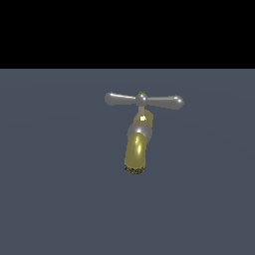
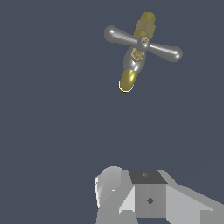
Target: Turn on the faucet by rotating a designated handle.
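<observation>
Sitting out on the flat grey-blue floor (image 1: 50,199) is the faucet (image 1: 136,149), nowhere near an edge, gold spout curving down to a dark speckled mouth. The handle (image 1: 144,100) is lying level across its top. The gripper (image 2: 131,197) is hanging well apart from it; can't tell if it's released or clenched.

1 faucet (image 1: 136,149), 1 handle (image 1: 144,100) with 2 arms.

Pale grey blocky hand (image 2: 148,197) with dark top panel
</observation>
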`<state>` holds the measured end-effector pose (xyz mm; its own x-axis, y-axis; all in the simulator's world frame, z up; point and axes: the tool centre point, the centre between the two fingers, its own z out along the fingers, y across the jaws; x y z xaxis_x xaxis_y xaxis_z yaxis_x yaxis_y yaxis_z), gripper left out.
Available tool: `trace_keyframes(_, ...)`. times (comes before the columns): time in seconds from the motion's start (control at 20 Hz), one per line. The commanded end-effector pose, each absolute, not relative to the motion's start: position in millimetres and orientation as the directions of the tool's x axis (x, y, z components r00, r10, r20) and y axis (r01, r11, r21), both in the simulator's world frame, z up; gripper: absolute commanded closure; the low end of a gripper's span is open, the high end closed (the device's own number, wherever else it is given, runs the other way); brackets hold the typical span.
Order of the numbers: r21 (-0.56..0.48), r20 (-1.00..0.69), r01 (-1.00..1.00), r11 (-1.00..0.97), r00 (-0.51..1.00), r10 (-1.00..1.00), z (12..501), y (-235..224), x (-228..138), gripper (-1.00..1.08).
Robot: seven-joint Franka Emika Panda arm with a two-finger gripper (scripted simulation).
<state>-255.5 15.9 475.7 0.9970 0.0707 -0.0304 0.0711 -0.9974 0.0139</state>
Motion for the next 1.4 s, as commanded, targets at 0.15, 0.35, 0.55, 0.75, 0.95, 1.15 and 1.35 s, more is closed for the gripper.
trace_keyframes(0.15, 0.013, -0.027, 0.084, -0.996, 0.996, 0.083, 476, 19, -255, 1.08)
trace_keyframes(0.35, 0.011, -0.017, 0.128, -0.992, 0.992, 0.128, 476, 31, -254, 1.08)
trace_keyframes(0.55, 0.01, -0.014, 0.139, -0.99, 0.99, 0.139, 476, 34, -254, 1.08)
trace_keyframes(0.75, 0.008, -0.014, 0.135, -0.991, 0.991, 0.135, 476, 34, -253, 1.08)
trace_keyframes(0.95, -0.003, -0.015, 0.115, -0.993, 0.993, 0.115, 475, 35, -248, 1.08)
trace_keyframes(1.15, -0.023, -0.019, 0.077, -0.997, 0.997, 0.078, 472, 37, -239, 1.08)
trace_keyframes(1.35, -0.051, -0.027, 0.019, -0.999, 0.999, 0.02, 468, 39, -225, 1.08)
